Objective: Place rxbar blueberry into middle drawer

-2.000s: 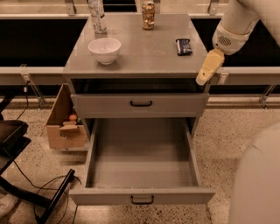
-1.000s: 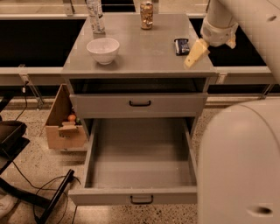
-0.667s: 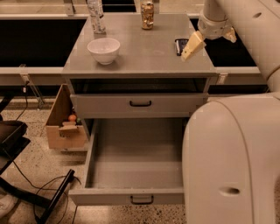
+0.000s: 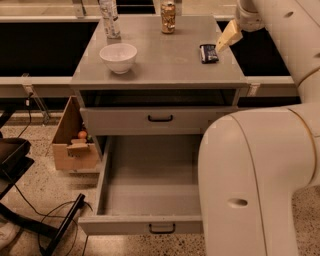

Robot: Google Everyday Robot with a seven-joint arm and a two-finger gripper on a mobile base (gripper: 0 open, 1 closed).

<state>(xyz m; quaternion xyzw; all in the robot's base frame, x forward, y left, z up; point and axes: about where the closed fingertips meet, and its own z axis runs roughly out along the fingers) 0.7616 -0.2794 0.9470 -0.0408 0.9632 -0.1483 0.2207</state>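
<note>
The rxbar blueberry point(image 4: 208, 53) lies flat on the grey cabinet top point(image 4: 165, 65), near its right edge. My gripper point(image 4: 227, 36) hangs just right of and slightly behind the bar, a little above the top, holding nothing. The middle drawer point(image 4: 150, 175) is pulled open at the bottom of the cabinet and holds nothing. My arm's large pale body point(image 4: 255, 185) covers the drawer's right side.
A white bowl point(image 4: 118, 57) sits on the left of the top, with a can point(image 4: 168, 10) and a clear bottle point(image 4: 109, 20) at the back. The shut drawer front above has a black handle point(image 4: 160, 119). A cardboard box point(image 4: 75, 142) stands on the floor at left.
My gripper has moved from beside the cabinet's right front corner up and back to just beside the bar. My arm's body has swung in over the drawer's right side.
</note>
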